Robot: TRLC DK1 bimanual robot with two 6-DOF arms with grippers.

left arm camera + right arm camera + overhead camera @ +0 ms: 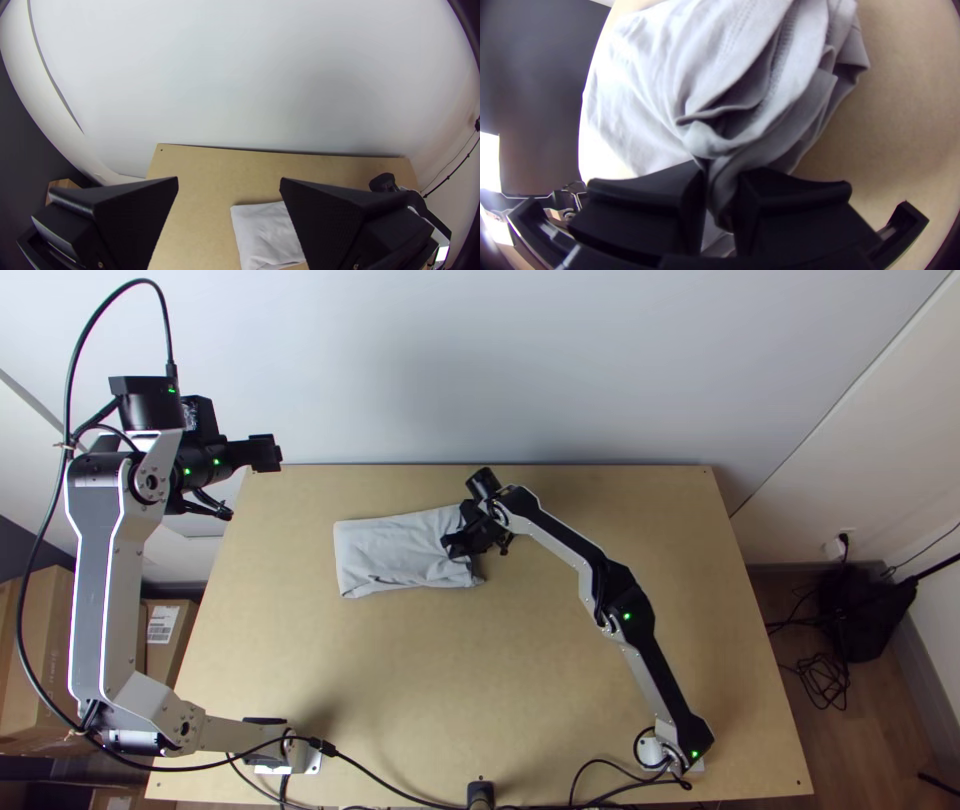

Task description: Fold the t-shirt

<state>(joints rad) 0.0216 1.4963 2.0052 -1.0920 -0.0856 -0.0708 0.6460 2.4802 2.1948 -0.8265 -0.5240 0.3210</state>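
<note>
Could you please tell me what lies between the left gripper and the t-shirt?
In the top view, the stretch between the left gripper and the t-shirt is bare wooden table.

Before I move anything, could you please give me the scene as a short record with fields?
T-shirt: light grey, lying as a compact rectangular bundle
Right claw: shut on gathered fabric at the bundle's right end, as the top view shows it
Left claw: open, holding nothing, by the far left corner
Surface: light wooden table
Beyond the table's left edge: cardboard box
</note>
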